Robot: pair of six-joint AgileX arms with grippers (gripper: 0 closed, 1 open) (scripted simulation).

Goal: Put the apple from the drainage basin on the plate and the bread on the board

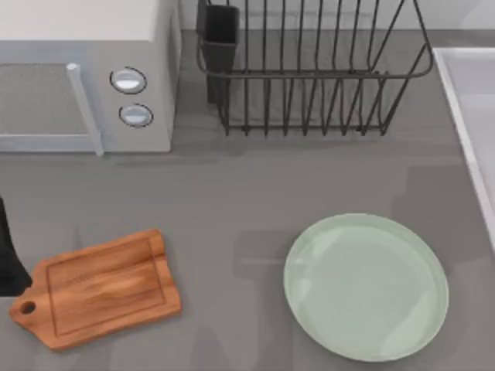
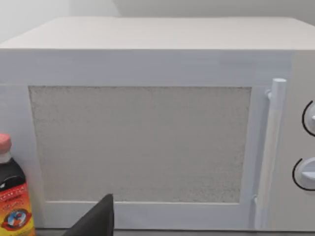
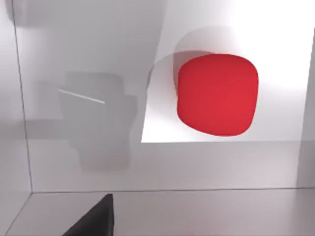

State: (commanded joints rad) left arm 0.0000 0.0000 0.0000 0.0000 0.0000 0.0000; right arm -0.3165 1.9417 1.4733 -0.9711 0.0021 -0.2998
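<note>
Top view: plate (image 1: 365, 286) lay empty at right, board (image 1: 100, 287) empty at left, w/ the basin (image 1: 473, 116) at the right edge. Left wrist view: microwave (image 2: 147, 123) and sauce bottle (image 2: 14, 196). Right wrist view: apple (image 3: 217, 94) sat in the basin below the right gripper — nearer arm. Can't tell either gripper's spread.

Top overhead; left wrist near microwave (image 2: 147, 123); right over basin (image 3: 147, 167)
</note>
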